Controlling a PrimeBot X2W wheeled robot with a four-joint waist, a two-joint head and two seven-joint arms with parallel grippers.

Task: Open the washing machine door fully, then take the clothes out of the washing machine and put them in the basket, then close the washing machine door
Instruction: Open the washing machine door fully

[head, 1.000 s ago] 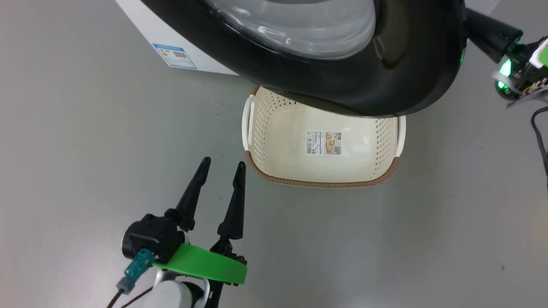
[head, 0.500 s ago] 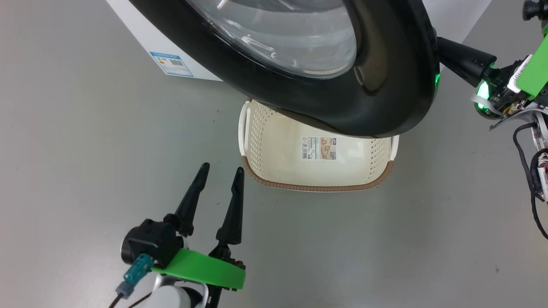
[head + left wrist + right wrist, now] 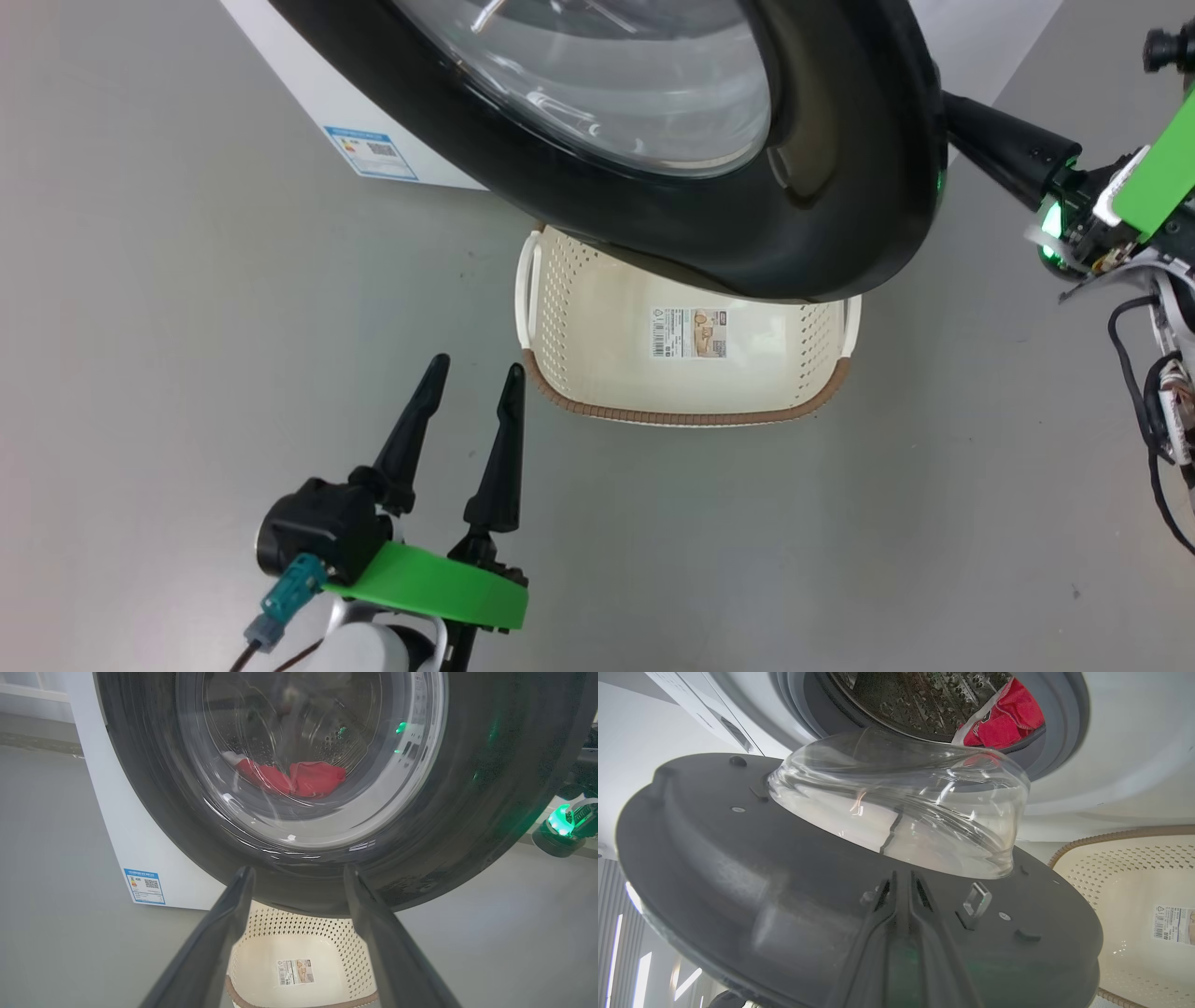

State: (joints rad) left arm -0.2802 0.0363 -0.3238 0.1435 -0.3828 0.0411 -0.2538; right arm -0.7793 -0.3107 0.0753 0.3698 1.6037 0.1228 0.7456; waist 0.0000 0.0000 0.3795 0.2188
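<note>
Wrist views reveal red clothes (image 3: 289, 777) behind the door (image 3: 467, 812); left gripper (image 3: 298, 871) spread, right gripper (image 3: 902, 873) pressed together.

The washing machine (image 3: 131, 830) is a white front-loader with a blue label sticker (image 3: 371, 152) low on its front. The washing machine door (image 3: 822, 215), a wide glossy black rim around a bulging clear glass bowl, stands swung part-way out from the machine's front, leaving the steel drum and grey seal exposed behind it. The clothes (image 3: 1008, 718), bright red with a white piece, lie low inside the machine's drum. The basket (image 3: 681, 413), cream, perforated and brown-rimmed, sits upright on the floor just before the machine, its far end under the door, a paper label on its bottom
</note>
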